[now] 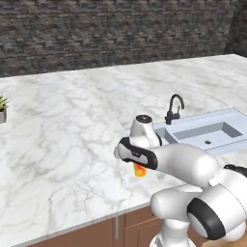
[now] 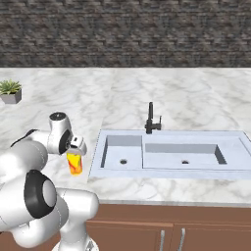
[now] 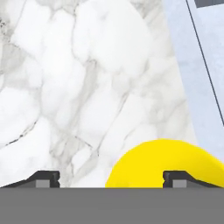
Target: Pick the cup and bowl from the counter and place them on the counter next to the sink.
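The gripper (image 3: 111, 177) hangs over the cup (image 3: 164, 164) with its fingers (image 3: 43, 178) spread wide, one tip clear of the yellow rim on the far side from the sink, the other set over the cup's middle. The cup (image 2: 74, 163) stands upright on the counter (image 1: 72, 140), just beside the sink (image 2: 166, 154) at the end away from the basin's long compartment, with a strip of marble between them. The faucet (image 2: 152, 119) rises behind the sink, well apart from the cup; a potted plant (image 2: 11, 91) sits far along the counter, away from the sink. The cup appears delivered; the bowl is still to be fetched. The risk from here is a fingertip clipping the rim on the way out, tipping the light cup toward the sink.
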